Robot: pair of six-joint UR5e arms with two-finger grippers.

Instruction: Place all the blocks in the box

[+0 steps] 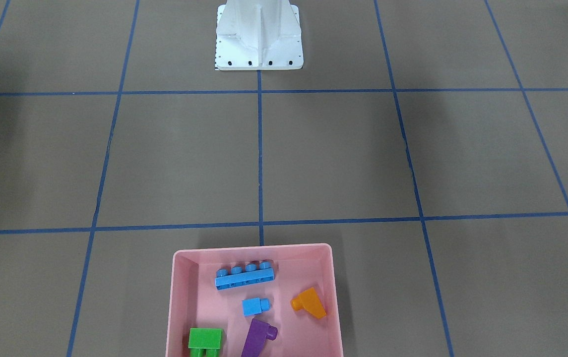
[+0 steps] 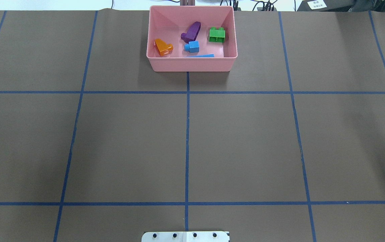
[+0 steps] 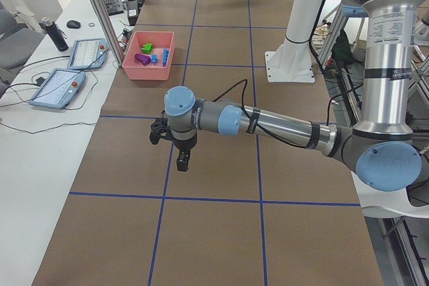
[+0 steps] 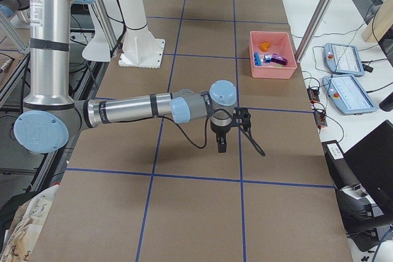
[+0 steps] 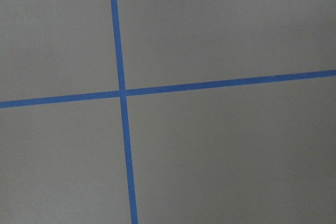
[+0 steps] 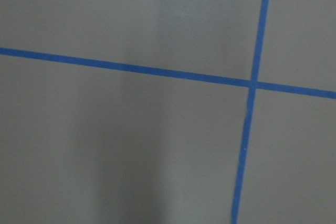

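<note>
The pink box [image 1: 253,249] stands at the table's far edge from the robot, on the centre line [image 2: 192,64]. All five blocks lie inside it: the long blue bar [image 1: 244,277], the small blue cube [image 1: 255,306], the orange sloped brick [image 1: 309,302], the purple sloped brick [image 1: 259,337] and the green brick [image 1: 205,340]. My left gripper [image 3: 182,159] hangs over bare table far from the box, seen only from the side. My right gripper [image 4: 221,142] does the same at the other end. I cannot tell whether either is open or shut. Both wrist views show only table and tape.
The white base plate [image 1: 259,37] sits at the robot's side of the table [image 2: 185,236]. Blue tape lines divide the brown tabletop into squares. Control tablets [image 3: 57,88] [image 4: 347,93] lie on the side bench beyond the box.
</note>
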